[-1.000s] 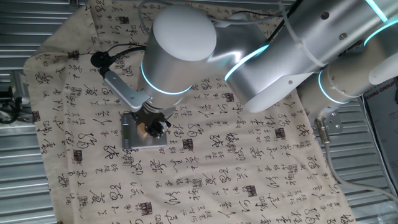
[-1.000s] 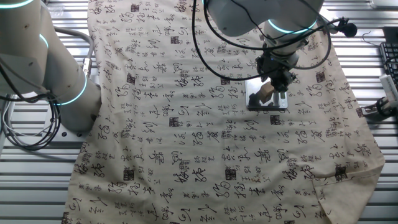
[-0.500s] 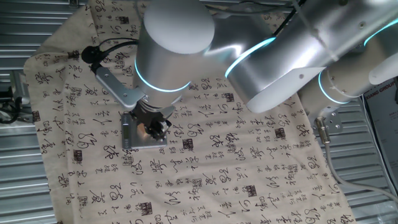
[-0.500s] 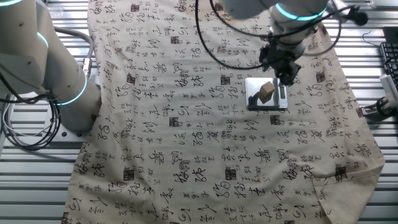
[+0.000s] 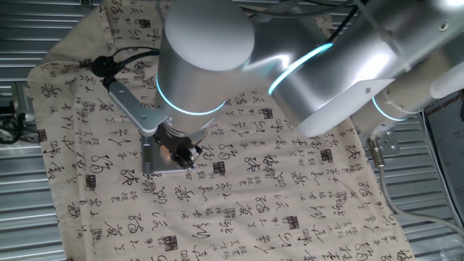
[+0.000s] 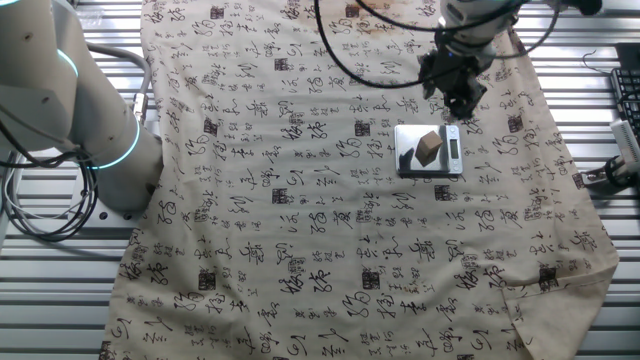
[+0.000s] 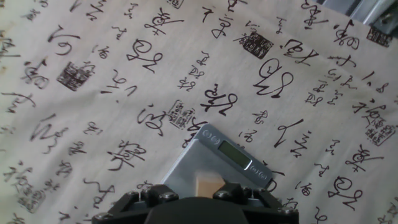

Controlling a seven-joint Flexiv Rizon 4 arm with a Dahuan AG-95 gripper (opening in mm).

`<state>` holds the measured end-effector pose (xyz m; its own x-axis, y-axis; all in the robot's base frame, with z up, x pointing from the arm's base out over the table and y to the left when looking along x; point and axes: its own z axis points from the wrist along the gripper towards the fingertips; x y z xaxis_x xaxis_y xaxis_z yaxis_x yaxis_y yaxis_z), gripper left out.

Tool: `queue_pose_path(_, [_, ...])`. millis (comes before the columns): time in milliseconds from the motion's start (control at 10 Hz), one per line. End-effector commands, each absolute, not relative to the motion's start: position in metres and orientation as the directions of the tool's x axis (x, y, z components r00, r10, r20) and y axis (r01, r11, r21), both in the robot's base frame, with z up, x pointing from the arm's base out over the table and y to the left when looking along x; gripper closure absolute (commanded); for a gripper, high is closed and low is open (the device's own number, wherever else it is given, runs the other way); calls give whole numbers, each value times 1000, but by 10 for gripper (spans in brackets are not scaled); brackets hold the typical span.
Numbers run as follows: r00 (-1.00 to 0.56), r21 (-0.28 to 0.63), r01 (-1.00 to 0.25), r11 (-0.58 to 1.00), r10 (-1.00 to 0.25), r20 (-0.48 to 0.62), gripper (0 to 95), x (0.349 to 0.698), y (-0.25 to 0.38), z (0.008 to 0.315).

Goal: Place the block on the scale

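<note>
The block, a small tan cube, stands on the scale, a light grey square plate with a darker display strip on its right edge. My gripper is open and empty, above and just behind the scale, apart from the block. In the hand view the block shows on the scale at the bottom edge, half hidden by the gripper body; the fingertips are in that view too. In one fixed view the gripper and arm cover most of the scale.
A beige cloth printed with black calligraphy covers the table. The arm's base stands at the left with cables beside it. A keyboard edge is at the far right. Slatted metal tabletop surrounds the cloth.
The gripper has let go of the block and risen up and back from it. The block stays on the scale.
</note>
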<state>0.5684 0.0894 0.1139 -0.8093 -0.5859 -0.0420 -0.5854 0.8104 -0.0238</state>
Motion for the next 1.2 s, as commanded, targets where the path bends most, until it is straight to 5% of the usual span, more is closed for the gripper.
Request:
queue_pose_path(100, [-811,-25,-583,812,-583,-42,760,568,93,116])
queue_pose_path(1200, [-803,-34,-595,803,-596,-28,760,566,101,123])
